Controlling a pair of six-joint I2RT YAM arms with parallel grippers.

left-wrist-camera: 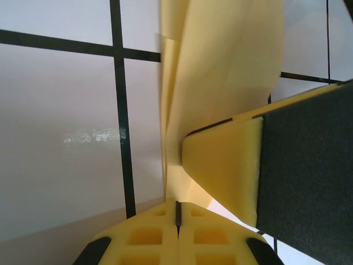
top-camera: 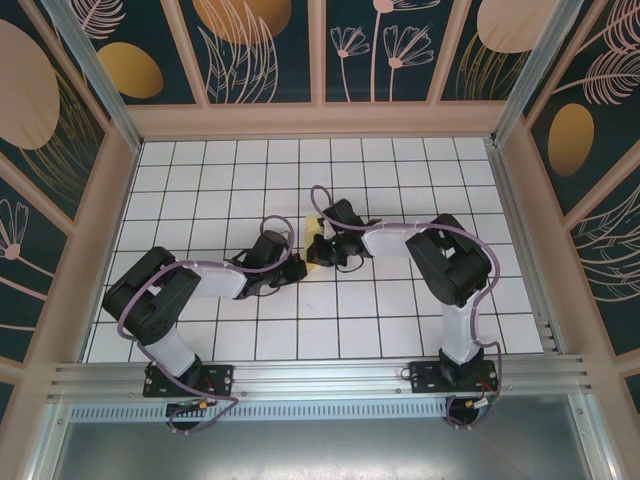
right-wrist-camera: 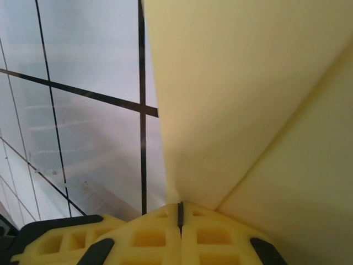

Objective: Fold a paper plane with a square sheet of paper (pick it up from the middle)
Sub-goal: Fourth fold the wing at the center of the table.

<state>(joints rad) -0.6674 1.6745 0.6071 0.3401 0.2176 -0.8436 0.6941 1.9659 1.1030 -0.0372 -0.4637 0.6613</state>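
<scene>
L tool: clenched, pinching the thin bright-yellow square sheet of paper, part-folded.
R tool: clenched too, nipping same sheet from the other side.
Sheet loc: stands up betw. both tools, over mid of white grid-tiled surface; can't tell if lower edge touches it.
Handling: prob. v. light, floppy; creases/tears easily; slips if a pinch loosens.
Grip pt: best on folded layers near a crease, where stiffest, w/ pinches close together.
</scene>
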